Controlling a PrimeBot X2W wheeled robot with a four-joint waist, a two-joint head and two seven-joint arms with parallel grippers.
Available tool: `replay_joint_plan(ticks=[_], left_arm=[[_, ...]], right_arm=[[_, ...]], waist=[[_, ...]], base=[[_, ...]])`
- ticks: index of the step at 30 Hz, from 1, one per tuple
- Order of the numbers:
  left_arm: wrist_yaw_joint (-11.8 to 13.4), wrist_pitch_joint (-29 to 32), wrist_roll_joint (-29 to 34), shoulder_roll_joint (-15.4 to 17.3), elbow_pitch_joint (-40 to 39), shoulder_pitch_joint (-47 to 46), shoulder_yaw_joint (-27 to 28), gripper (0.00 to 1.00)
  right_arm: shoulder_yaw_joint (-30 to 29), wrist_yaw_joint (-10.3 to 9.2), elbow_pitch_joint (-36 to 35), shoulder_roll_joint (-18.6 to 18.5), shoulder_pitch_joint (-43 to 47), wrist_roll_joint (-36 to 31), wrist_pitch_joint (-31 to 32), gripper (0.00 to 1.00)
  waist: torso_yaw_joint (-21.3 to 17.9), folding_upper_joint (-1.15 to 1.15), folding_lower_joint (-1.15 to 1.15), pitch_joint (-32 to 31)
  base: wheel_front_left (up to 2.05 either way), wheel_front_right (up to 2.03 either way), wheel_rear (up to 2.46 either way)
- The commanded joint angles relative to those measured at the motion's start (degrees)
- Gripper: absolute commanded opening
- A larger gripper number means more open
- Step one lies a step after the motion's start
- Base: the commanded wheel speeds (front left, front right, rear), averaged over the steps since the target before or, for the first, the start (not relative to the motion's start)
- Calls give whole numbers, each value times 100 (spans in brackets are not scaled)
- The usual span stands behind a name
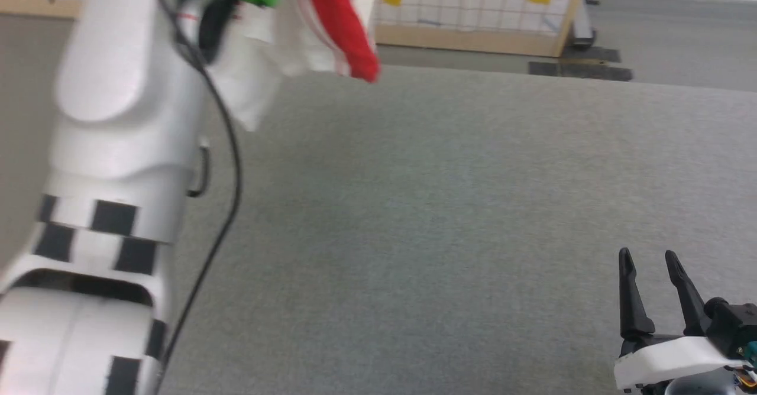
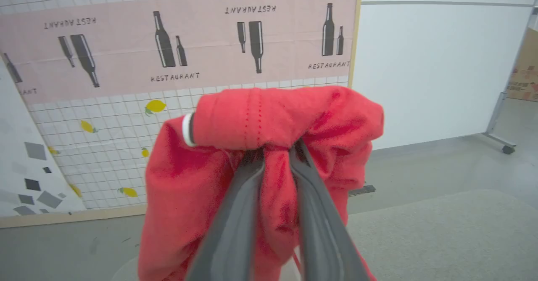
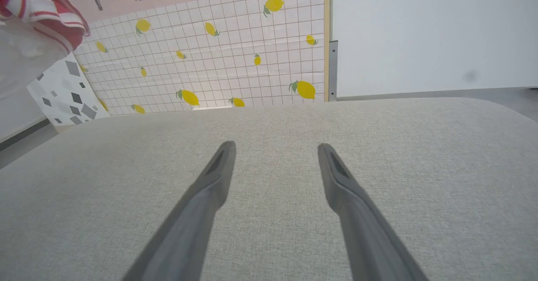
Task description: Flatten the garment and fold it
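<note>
**foldfan:** Where's this one at? Any folding done yet?

**gripnerd:** Nope, barely started by my read. The garment (image 2: 269, 117) is up in the air, bunched into a red wad. The left gripper (image 2: 277, 150) has it pinched between fingers set narrow. In the head view it dangles off the raised left arm (image 1: 118, 117) at the top left, white sleeve and striped trim hanging loose. It's above the far side of the grey padded table (image 1: 443, 217), and none of it touches the table as far as I can see.

**foldfan:** And the other hand?

**gripnerd:** The right gripper (image 1: 647, 259) sits low at the near right, well apart from the garment. Its fingers are spread wide with nothing between them, pointing out over bare table.

**foldfan:** So what's left?

**gripnerd:** Pretty much everything, I'd say. It has to come down onto the table and get spread flat with the sleeves sorted out, and only then come the folds. One pinch on a wad won't open it up, so my guess is the free gripper needs to catch a second edge or corner. A rolled, stitched edge sits over the left fingertips, but it's too bunched to tell which part that is.
</note>
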Motion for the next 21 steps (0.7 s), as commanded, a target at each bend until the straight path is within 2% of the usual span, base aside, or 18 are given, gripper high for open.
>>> replay_joint_plan(ticks=[1, 9, 17, 21], left_arm=[[-52, -49, -118, -167, 4, 109, -73, 0], [-125, -71, -547, -571, -2, 433, -609, 0], [-135, -92, -1128, -706, 204, 1203, -1213, 0], [-91, -93, -1484, -713, 323, 1710, -1815, 0]], right_arm=[[1, -9, 41, 6, 11, 33, -49, 100], [-38, -9, 141, 6, -5, 21, -80, 100], [-99, -9, 165, 6, -56, 17, -99, 100], [-65, -9, 177, 6, -100, 32, -109, 100]], waist=[[-353, 0, 0, -200], [-966, 0, 0, -187], [-1383, 0, 0, 18], [-1509, 0, 0, 165]], base=[[0, 0, 0], [0, 0, 0], [0, 0, 0], [0, 0, 0]])
